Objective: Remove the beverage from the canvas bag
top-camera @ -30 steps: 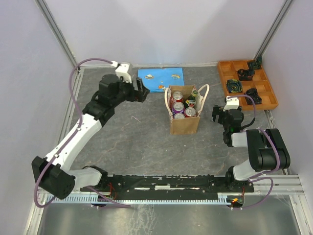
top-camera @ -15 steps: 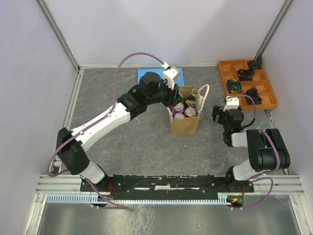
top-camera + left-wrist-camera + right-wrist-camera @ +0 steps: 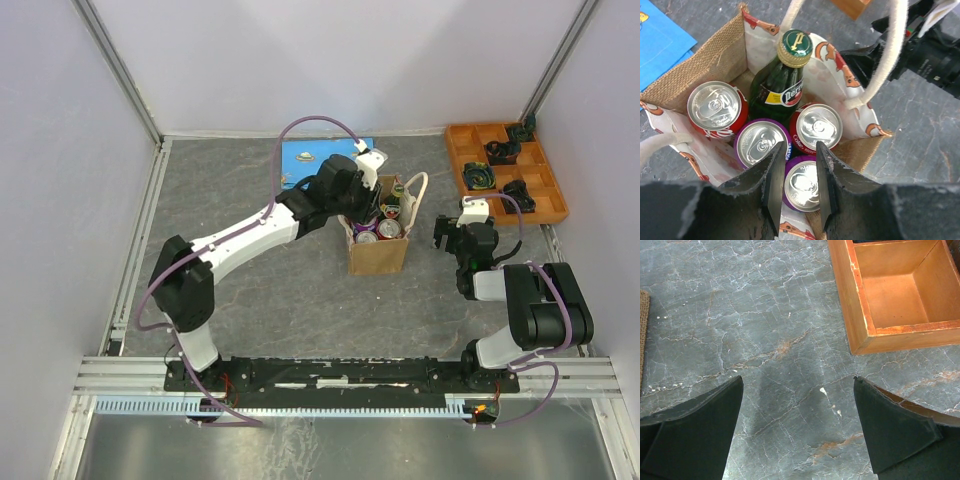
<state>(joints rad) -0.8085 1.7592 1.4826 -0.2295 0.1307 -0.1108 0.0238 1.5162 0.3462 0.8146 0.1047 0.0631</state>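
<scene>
The canvas bag (image 3: 379, 256) stands upright mid-table, tan with cream handles. In the left wrist view its burlap wall (image 3: 705, 65) surrounds a green glass bottle (image 3: 784, 82), two red cola cans (image 3: 716, 106) (image 3: 816, 127) and two purple cans (image 3: 759, 145) (image 3: 802, 187). My left gripper (image 3: 364, 207) hangs over the bag's open top. In the wrist view it (image 3: 799, 167) is narrowly open, its jaws straddling the near purple can from above, holding nothing. My right gripper (image 3: 447, 236) rests to the right of the bag, wide open and empty over bare table (image 3: 798, 380).
An orange compartment tray (image 3: 505, 170) with dark items sits at the back right; its corner shows in the right wrist view (image 3: 860, 325). A blue printed mat (image 3: 308, 160) lies behind the bag. One cream handle (image 3: 890, 55) loops over the bag's right side.
My left arm swung from the back left of the table rightward and now reaches over the bag's opening. The right arm and the bag have not moved.
</scene>
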